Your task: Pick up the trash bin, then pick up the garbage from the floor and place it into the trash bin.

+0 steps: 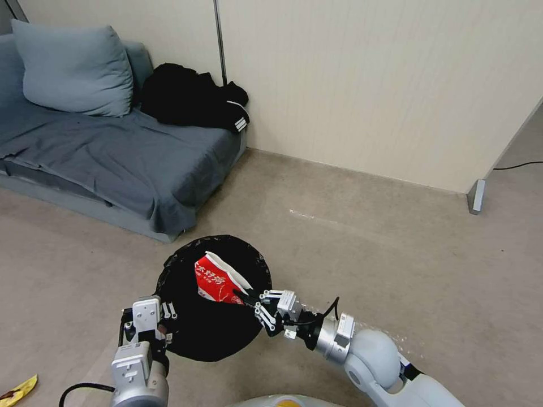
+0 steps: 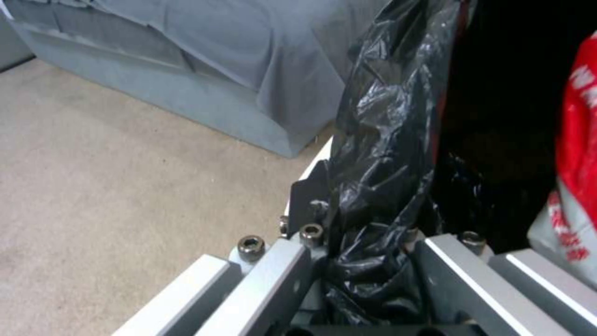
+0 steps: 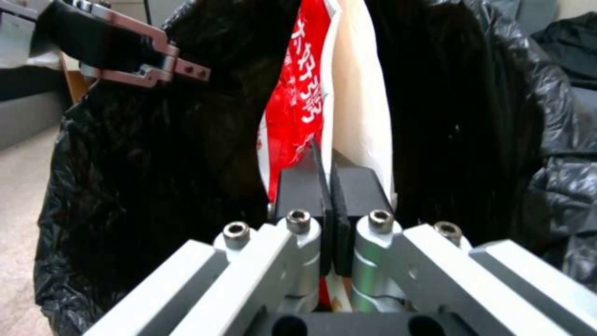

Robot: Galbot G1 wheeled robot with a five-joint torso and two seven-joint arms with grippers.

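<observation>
Right gripper (image 1: 247,298) is clamped tight on the red paper packet (image 1: 218,281) — in the right wrist view its dark pads (image 3: 348,186) are pressed together on the packet's lower edge, red printed face on one side, pale inner side on the other. It holds the packet over the open mouth of the trash bin (image 1: 186,333), above the black bag (image 1: 257,265) that lines it and folds over the rim.

Across the bin, the left gripper (image 1: 169,312) has the near-left rim pinched — the left wrist view shows crinkled black plastic bunched between its fingers (image 2: 309,196), with a sliver of the white bin wall beside it. That grip carries the bin above the beige floor (image 1: 367,254).

Further out, a banana peel (image 1: 20,389) lies on the floor at the robot's far left. Behind the bin stands a grey sofa (image 1: 113,164) with a blue-grey cushion (image 1: 73,68) and a heap of black clothing (image 1: 192,96) against the pale wall (image 1: 384,85).
</observation>
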